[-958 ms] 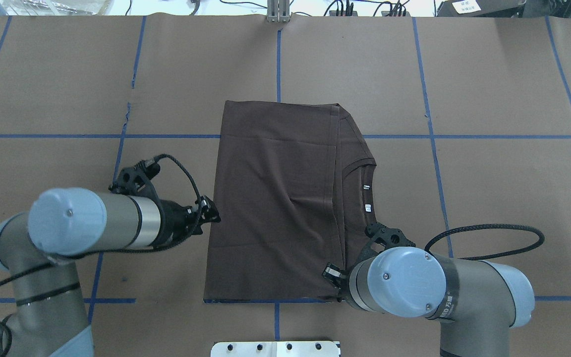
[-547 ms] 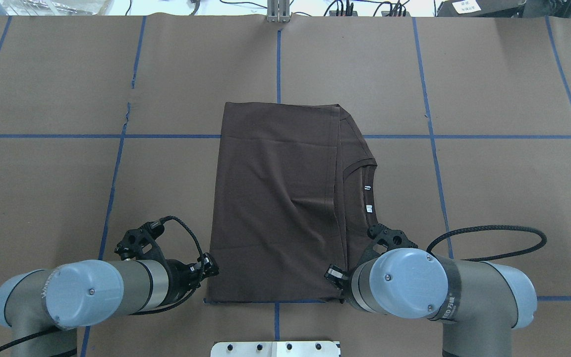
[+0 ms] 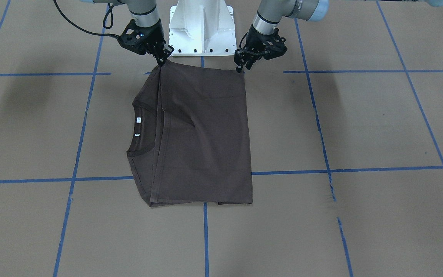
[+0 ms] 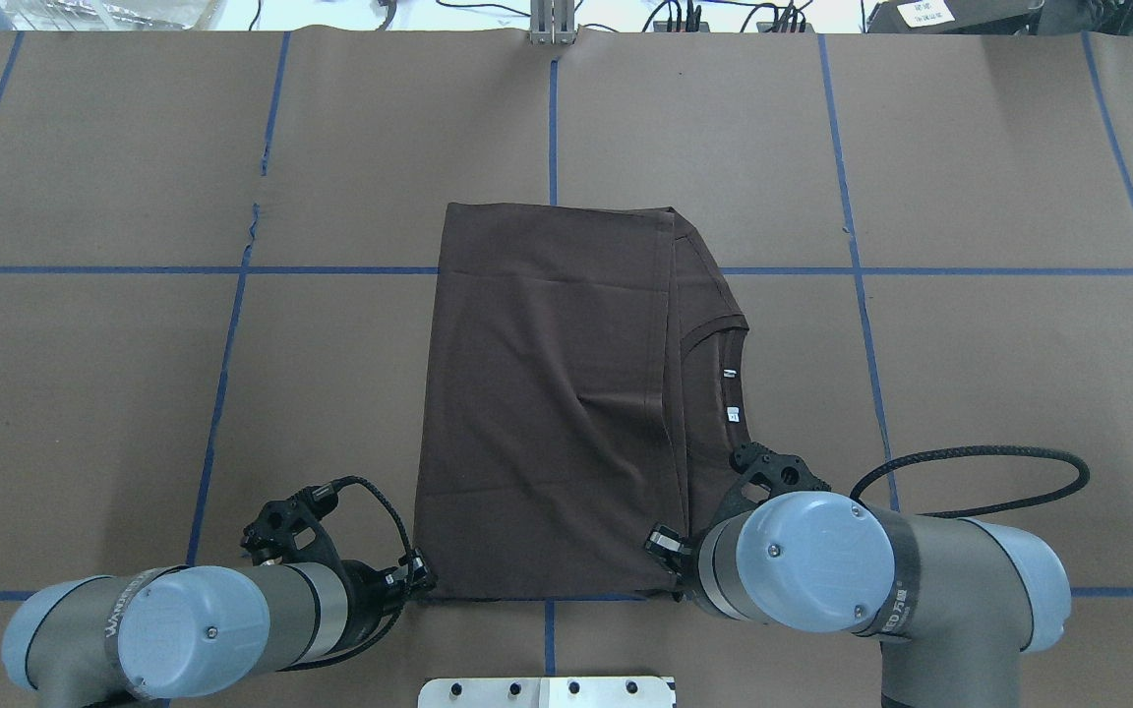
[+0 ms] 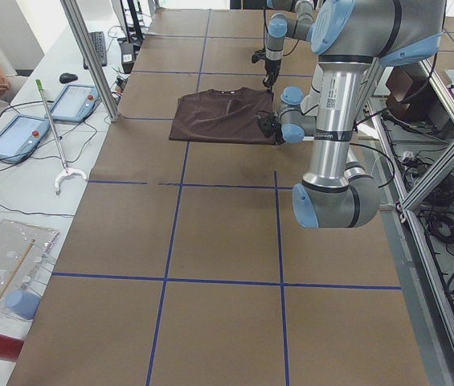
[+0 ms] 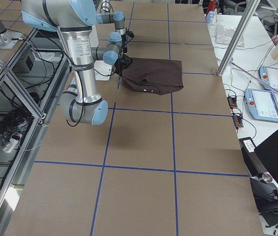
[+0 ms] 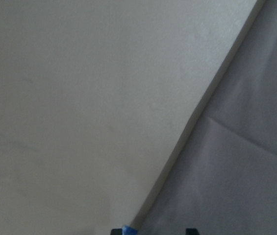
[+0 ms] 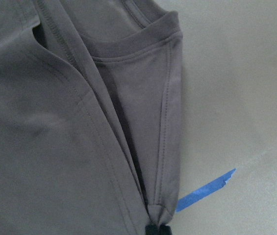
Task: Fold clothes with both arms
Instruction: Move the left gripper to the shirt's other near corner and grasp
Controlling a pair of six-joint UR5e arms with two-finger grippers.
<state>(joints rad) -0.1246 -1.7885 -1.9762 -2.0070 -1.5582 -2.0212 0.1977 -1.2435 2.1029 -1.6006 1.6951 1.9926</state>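
Your overhead view hides the right gripper [image 3: 163, 60] under its own wrist. Its wrist camera shows the jaws pinched on the T-shirt [image 4: 547, 393] corner nearest the pedestal base [image 3: 202, 27]. The left gripper [image 3: 240, 68] stands with jaws apart at the other base-side corner.

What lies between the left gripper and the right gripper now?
The T-shirt: its edge nearest the robot fills the stretch from the right gripper to the left gripper, as the front-facing view shows.

Brown paper tabletop [image 4: 999, 393], blue tape grid [image 4: 1019, 270]
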